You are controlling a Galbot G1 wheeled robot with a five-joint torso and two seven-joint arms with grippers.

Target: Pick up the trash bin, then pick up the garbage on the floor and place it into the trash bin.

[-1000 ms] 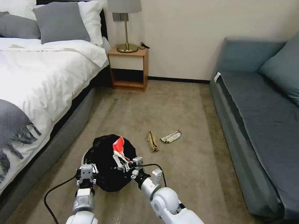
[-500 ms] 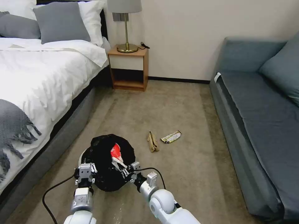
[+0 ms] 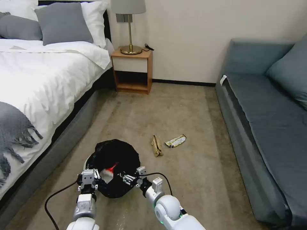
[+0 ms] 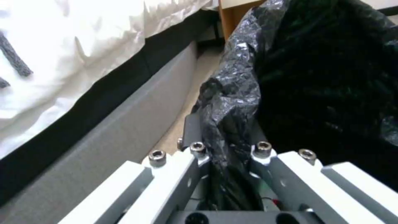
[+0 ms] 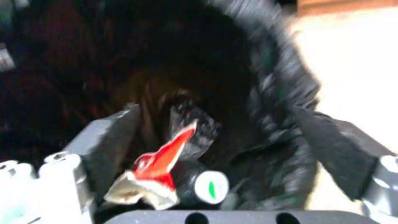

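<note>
The trash bin [image 3: 113,159], white with a crinkled black bag [image 4: 232,93] over its rim, is held off the carpet just ahead of me. My left gripper [image 3: 88,176] is shut on its left rim [image 4: 226,146]. A red-white packet [image 3: 110,168] lies loose inside the bin, below my right gripper [image 3: 131,176], which stands open over the bin's right rim. The right wrist view has the packet [image 5: 159,165] between widely spread fingers [image 5: 112,137], touching neither pad. On the floor beyond lie a brown crumpled wrapper [image 3: 156,145] and a silver-yellow foil wrapper [image 3: 175,140].
A bed [image 3: 41,80] with a grey base runs along the left, close to the bin. A blue-grey sofa [image 3: 265,121] lines the right. A wooden nightstand [image 3: 131,70] with a lamp stands at the far wall. Open carpet lies between.
The right gripper held the red-white packet up over the bin, then lowered and opened. The packet has dropped into the bin. The left gripper keeps its hold.
</note>
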